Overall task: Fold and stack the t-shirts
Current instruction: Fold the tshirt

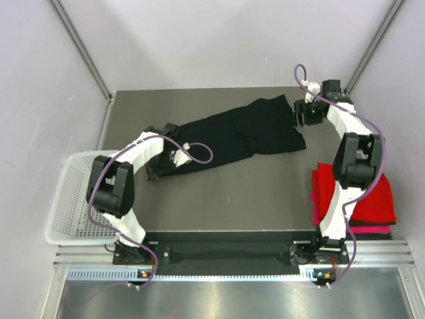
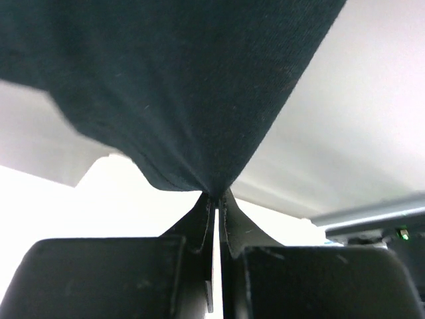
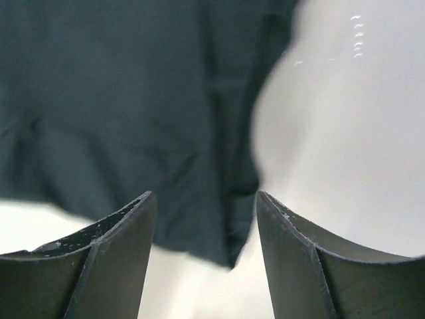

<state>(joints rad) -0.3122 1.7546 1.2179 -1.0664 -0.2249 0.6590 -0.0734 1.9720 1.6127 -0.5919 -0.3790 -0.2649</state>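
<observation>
A large black t-shirt [image 1: 246, 133] lies crumpled in a diagonal band across the dark table. My left gripper [image 1: 174, 157] is at its lower left end, and in the left wrist view that gripper [image 2: 217, 194] is shut on a pinch of the black cloth [image 2: 172, 80], which rises taut from the tips. My right gripper [image 1: 302, 114] hovers at the shirt's upper right end. In the right wrist view it [image 3: 206, 199] stands open, with the shirt's edge [image 3: 133, 119] beyond and partly between the fingers, not gripped. A folded red t-shirt [image 1: 362, 193] lies on a magenta one [image 1: 372, 229] at the right.
A white mesh basket [image 1: 73, 199] hangs off the table's left edge beside the left arm. The folded stack sits close to the right arm's base [image 1: 325, 252]. White walls and metal posts enclose the back and sides.
</observation>
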